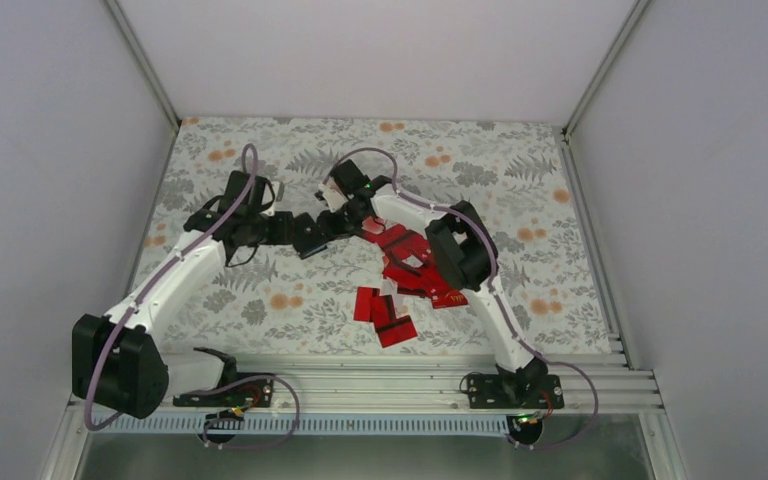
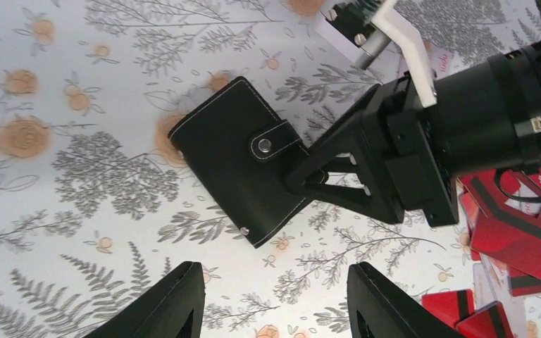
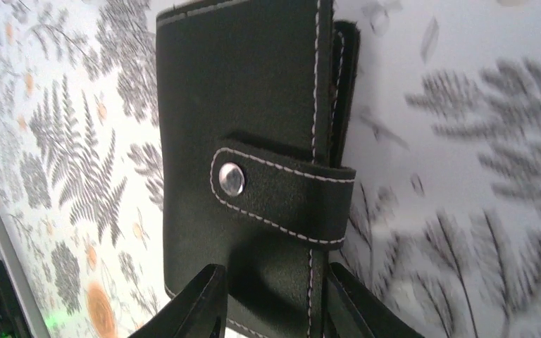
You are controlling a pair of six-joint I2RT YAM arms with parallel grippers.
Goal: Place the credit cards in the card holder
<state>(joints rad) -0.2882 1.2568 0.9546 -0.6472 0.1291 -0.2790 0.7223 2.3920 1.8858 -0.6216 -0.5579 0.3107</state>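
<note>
Your left gripper (image 2: 275,267) gapes empty; whether the right gripper (image 3: 275,282) grips the snapped card holder (image 2: 232,155) is unclear, so pulling may drag it.

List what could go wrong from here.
1. The holder is snapped shut. The right gripper meets only one end of it, so pulling the tab may tug it loose or spin it.
2. The left gripper, open, hangs close beside the right arm; in reaching for the tab, the two could knock together.
3. The cards lie overlapped in a heap, so picking one may drag others.
</note>
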